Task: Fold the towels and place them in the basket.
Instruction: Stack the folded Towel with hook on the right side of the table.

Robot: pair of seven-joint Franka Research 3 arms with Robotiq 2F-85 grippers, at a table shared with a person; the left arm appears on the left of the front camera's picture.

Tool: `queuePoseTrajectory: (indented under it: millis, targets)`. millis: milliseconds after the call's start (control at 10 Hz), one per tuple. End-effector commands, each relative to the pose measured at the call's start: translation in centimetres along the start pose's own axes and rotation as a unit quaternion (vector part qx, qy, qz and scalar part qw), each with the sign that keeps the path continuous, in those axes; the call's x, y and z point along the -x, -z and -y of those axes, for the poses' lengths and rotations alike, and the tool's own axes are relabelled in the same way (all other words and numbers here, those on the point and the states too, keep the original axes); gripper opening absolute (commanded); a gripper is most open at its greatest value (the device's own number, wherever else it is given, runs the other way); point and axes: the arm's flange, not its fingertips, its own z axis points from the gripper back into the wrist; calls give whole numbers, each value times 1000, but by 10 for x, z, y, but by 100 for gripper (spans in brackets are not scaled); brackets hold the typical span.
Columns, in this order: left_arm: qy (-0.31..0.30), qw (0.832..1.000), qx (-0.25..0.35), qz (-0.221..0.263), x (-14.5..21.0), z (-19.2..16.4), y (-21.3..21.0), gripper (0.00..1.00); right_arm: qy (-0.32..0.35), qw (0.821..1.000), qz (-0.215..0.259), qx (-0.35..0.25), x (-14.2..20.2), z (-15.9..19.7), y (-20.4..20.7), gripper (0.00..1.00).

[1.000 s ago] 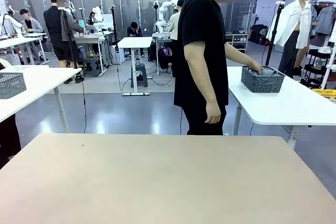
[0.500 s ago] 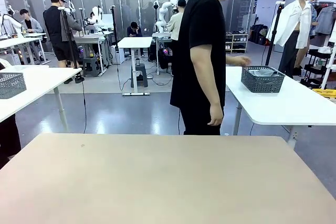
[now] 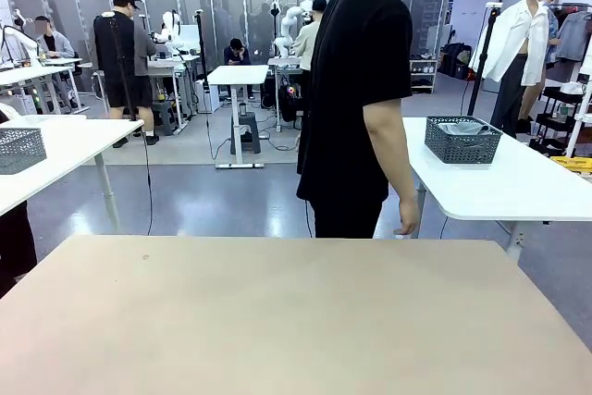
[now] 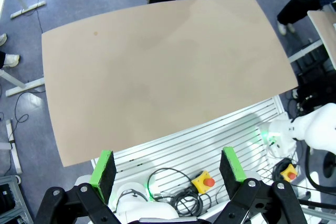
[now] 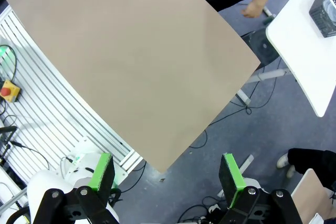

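Note:
The dark grey mesh basket stands on a white side table behind and to the right of the person, with a pale folded towel lying in it; it also shows at the top right corner of the right wrist view as the basket. The person in a black T-shirt stands at the far edge of the beige table, one hand hanging down. My left gripper hangs high above the beige table, jaws wide open and empty. My right gripper is likewise open, high over the table's corner.
Another grey mesh basket sits on a white table at the far left. The robot's base with cables and a red stop button lies below the table's near edge. People work at tables farther back.
The person has drawn the hand back from the basket on the side table, arm now hanging. Both grippers stay open and still.

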Motion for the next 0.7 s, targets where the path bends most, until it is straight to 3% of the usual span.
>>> queuePoseTrajectory:
  millis: [0,600]
  targets:
    - [1,1000,0,7,5,4,-7,100,8,1000,-1,4,1,0,0,100]
    - [1,1000,0,7,5,4,-7,100,8,1000,-1,4,1,0,0,100]
